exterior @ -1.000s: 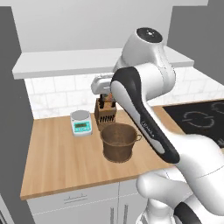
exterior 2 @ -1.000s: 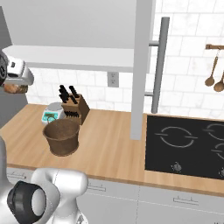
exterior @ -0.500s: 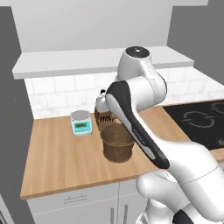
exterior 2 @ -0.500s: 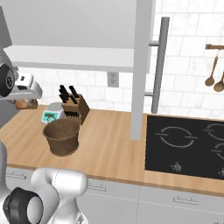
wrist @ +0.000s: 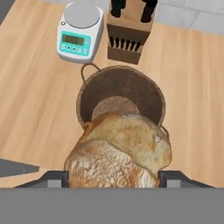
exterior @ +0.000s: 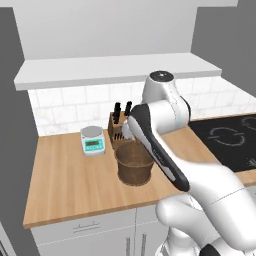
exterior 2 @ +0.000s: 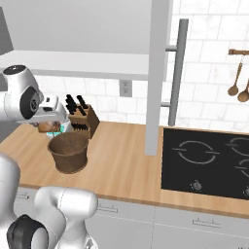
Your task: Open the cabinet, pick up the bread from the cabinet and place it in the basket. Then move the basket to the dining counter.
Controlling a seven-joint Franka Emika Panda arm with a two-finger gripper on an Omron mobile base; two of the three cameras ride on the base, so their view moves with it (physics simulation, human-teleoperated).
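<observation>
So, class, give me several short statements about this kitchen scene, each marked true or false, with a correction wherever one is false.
1. The gripper holds the crusty golden-brown bread loaf above the round brown woven basket. True.
2. The bread already lies inside the basket. False: the basket is empty and the loaf is still held in the gripper.
3. A small white kitchen scale with a teal display stands beside the wooden knife block. True.
4. The basket stands on the black hob. False: it stands on the light-wood worktop.
</observation>
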